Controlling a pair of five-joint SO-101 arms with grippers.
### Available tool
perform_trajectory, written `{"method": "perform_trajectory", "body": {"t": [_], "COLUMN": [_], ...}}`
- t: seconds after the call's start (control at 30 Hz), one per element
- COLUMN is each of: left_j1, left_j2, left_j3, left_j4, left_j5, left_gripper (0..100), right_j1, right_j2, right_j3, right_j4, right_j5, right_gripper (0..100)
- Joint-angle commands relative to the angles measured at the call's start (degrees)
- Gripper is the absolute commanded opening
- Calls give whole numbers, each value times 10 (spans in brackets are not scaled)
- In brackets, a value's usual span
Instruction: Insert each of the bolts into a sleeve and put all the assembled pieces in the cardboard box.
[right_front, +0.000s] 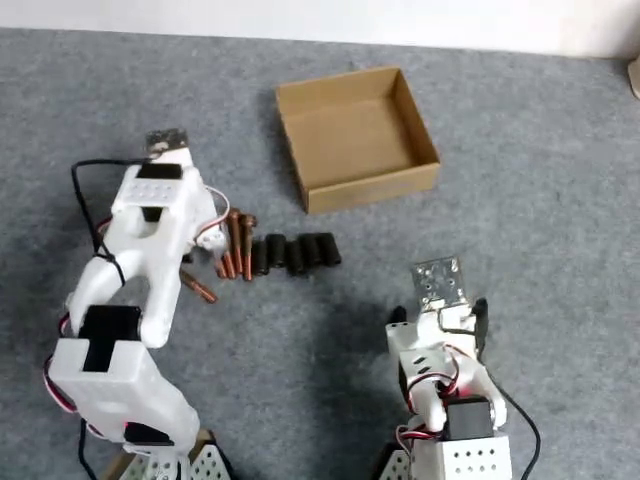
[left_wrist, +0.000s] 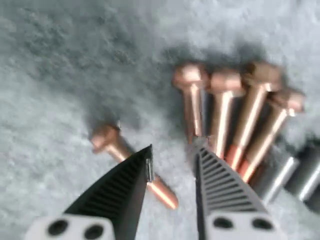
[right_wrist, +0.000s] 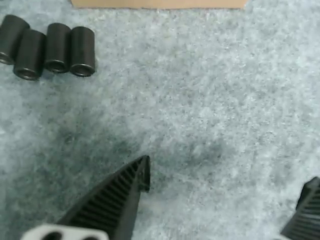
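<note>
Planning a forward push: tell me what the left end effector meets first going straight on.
Probably the lone bolt: its shank lies in the gap of the open left end effector, though depth is unclear.

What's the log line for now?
left gripper: open, by lone bolt | right gripper: open, holding nothing | bolts, sleeves: unassembled, outside cardboard box

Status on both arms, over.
Left hand open over stray bolt, nothing gripped. Right hand open, apart from sleeves. Cardboard box holds no pieces. Nothing in the way.
</note>
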Motion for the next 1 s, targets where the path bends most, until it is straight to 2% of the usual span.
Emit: {"method": "perform_trajectory", "body": {"t": [0.0, 0.23, 0.4, 0.67, 0.97], "left_j1": [-2, -11, -51, -72, -71], "left_j2": [-4, -4, -4, 2, 3], "left_j3": [-31, -30, -33, -18, 80], "left_j4": [51, 78, 74, 74, -79], "left_j5": [39, 62, 98, 100, 102], "left_gripper": [147, 148, 148, 148, 148], "right_j1": [-4, -4, -4, -4, -2], "right_j2": [-3, -3, -3, -3, -3], "right_j3": [84, 84, 84, 84, 84], "right_j4": [2, 2, 2, 2, 3], "right_j5": [4, 4, 4, 5, 5], "right_gripper": [421, 421, 421, 421, 421]}}
